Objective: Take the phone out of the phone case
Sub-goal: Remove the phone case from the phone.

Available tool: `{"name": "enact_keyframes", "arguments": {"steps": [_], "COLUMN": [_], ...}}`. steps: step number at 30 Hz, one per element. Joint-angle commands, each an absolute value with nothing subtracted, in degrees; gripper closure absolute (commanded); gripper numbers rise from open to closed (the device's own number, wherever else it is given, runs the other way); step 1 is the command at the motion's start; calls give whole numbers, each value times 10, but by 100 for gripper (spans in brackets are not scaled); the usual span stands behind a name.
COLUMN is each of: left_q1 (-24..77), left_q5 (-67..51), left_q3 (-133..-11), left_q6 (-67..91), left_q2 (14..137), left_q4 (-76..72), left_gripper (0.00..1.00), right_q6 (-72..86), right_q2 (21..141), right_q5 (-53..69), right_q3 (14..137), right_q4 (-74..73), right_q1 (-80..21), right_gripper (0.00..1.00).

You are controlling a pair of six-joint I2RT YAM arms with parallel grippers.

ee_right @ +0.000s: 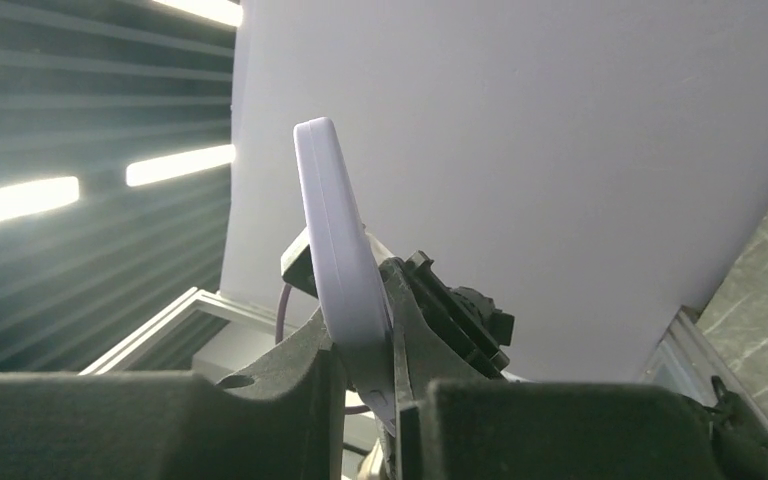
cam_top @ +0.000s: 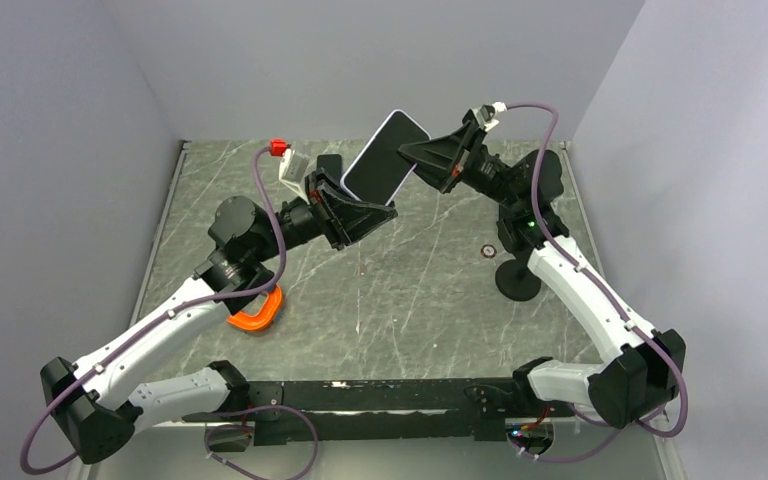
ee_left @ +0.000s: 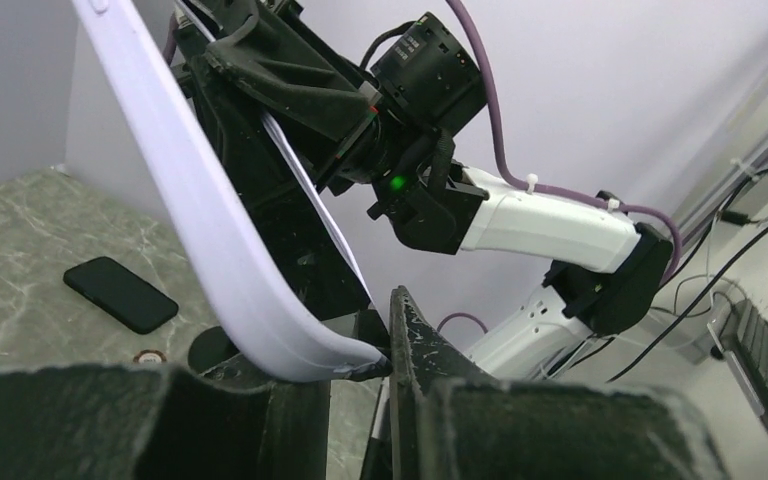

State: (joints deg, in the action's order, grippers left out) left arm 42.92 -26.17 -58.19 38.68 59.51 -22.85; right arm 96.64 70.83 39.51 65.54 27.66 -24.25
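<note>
I have the phone case (cam_top: 357,172) up in the air over the far part of the table (cam_top: 410,300), toward 12 o'clock from its middle in the top view. It is tilted, with its long axis running from 7 o'clock up to 1 o'clock. The phone (cam_top: 385,155) shows as a dark screen inside the pale lavender rim, facing up toward the overhead camera.

My left gripper (cam_top: 372,205) comes in from 8 o'clock, and its 2 fingers are pinched on the lower end of the case. On the left wrist camera the lavender edge curves down into the narrow gap between them. My right gripper (cam_top: 415,158) reaches in from 3 o'clock and is clamped on the case's upper right side. On the right wrist camera the rim stands upright, squeezed between both fingers.

An orange clamp (cam_top: 257,312) lies on the table at 8 o'clock, beside the left arm. A black round base (cam_top: 517,280) sits at 3 o'clock, with a small ring (cam_top: 488,251) just beside it. The left wrist view also shows a second dark handset (ee_left: 120,295) lying flat on the marble.
</note>
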Motion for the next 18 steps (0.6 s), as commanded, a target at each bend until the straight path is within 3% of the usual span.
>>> {"name": "enact_keyframes", "arguments": {"steps": [1,8,14,18], "left_q1": [416,402,360,342], "left_q5": [-331,-372,-472,-490], "left_q3": [-597,-588,-589,-598], "left_q6": [265,307,350,327], "left_q2": [605,621,644,645], "left_q4": [-260,-337,-397,-359], "left_gripper": [100,100,100,100], "right_q6": [1125,1154,1170,1177], "right_q2": [702,722,729,729], "right_q5": [420,425,432,432], "right_q3": [636,643,644,639], "right_q4": [332,368,385,392], "right_q1": [-254,-271,-284,-292], "right_gripper": [100,100,100,100]}}
